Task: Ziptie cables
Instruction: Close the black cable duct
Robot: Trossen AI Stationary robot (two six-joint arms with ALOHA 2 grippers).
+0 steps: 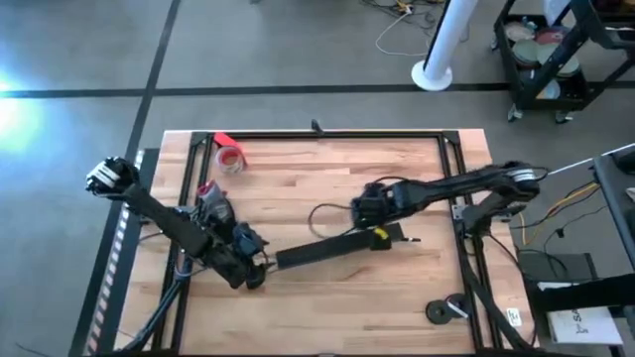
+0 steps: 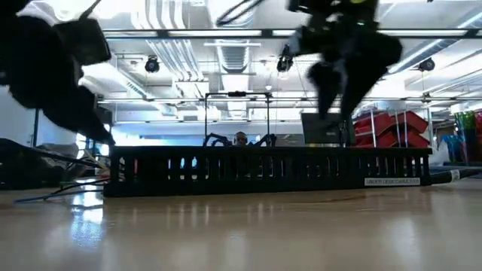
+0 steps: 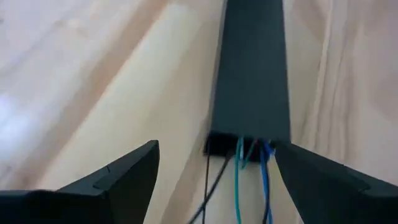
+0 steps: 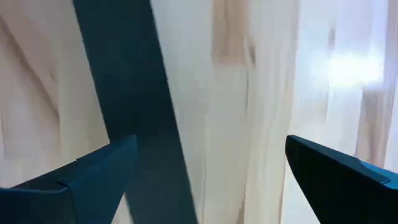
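The cables (image 3: 239, 180) trail from the end of a black channel (image 1: 322, 250) mid-table, between the spread left end effector (image 3: 214, 177); the right end effector (image 4: 208, 174), likewise apart, hovers over the channel.

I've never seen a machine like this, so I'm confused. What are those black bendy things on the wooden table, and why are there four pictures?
They are two robot arms, each ending in a two-fingered hand. Four cameras took the pictures at the same moment. One looks straight down on the wooden table. One sits low at table height and looks across into the room. One rides on each arm's wrist.

From above, the left hand is at one end of a long black strip, and the right hand is above its other end. The left wrist camera shows the cables, thin green, blue and dark wires, coming out of that strip's end, between the open fingers. The right hand is open too, so neither hand holds anything. A red roll of tape lies near the table's back edge. I can't make out the ziptie.
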